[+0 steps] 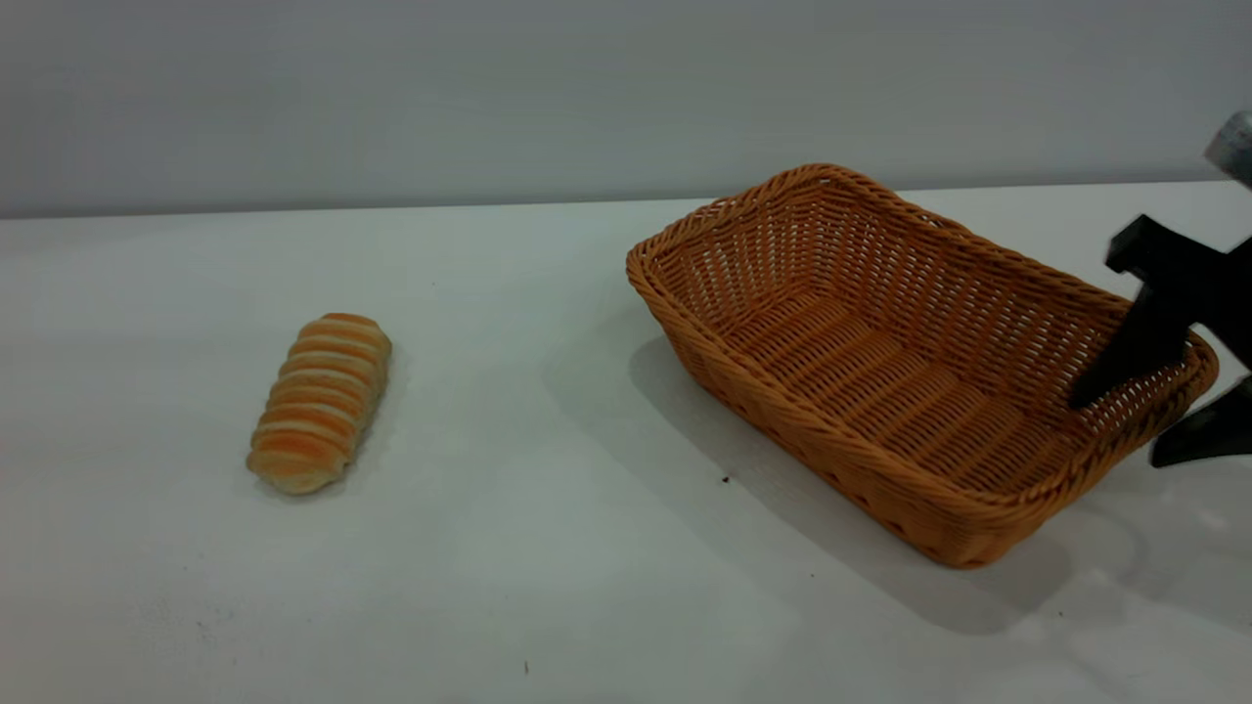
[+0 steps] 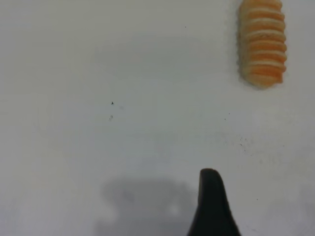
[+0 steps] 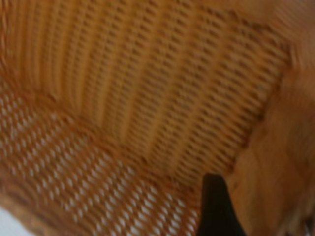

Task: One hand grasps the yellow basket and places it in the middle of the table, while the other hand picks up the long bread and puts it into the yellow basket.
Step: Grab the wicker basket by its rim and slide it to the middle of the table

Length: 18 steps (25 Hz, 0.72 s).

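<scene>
The yellow basket (image 1: pixel 880 372) stands on the right half of the white table (image 1: pixel 548 548), its long axis running diagonally. My right gripper (image 1: pixel 1125 425) straddles the basket's right end wall, one finger (image 1: pixel 1125 362) inside and the other outside, shut on the wall. In the right wrist view the inner finger (image 3: pixel 212 206) lies against the woven wall (image 3: pixel 147 88). The long bread (image 1: pixel 321 401) lies alone on the left of the table. In the left wrist view my left gripper (image 2: pixel 246 206) hovers open and empty over bare table, well short of the bread (image 2: pixel 262 42); only one finger (image 2: pixel 211 206) shows.
A plain grey wall rises behind the table's far edge. A few tiny dark specks (image 1: pixel 726 478) dot the tabletop between the bread and the basket.
</scene>
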### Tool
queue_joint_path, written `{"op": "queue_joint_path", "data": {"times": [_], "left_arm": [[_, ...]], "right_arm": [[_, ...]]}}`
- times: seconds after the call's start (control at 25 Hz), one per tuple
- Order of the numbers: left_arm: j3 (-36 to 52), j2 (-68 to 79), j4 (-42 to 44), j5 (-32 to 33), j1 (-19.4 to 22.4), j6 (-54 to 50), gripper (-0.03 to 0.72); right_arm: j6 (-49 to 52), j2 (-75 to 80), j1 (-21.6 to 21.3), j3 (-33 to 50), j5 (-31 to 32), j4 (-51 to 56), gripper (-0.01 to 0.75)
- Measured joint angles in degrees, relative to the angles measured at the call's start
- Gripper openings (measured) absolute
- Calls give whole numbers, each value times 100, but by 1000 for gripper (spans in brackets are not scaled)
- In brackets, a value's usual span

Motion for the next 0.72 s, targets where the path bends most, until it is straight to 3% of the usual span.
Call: {"op": "queue_joint_path", "data": {"times": [0.12, 0.2, 0.4, 0.44, 0.72], "left_arm": [[0, 0, 0, 0, 0, 0, 567], [0, 0, 0, 13, 0, 0, 567], [0, 0, 0, 15, 0, 0, 567], [0, 0, 0, 15, 0, 0, 566], [0, 0, 0, 20, 0, 0, 565]], "right_arm": [[-36, 430, 0, -283, -20, 337, 510], [-36, 642, 0, -362, -70, 554, 449], [-32, 796, 0, -443, -140, 823, 123], [-65, 796, 0, -483, -123, 821, 91], [-225, 675, 31, -1049, 390, 523, 93]]}}
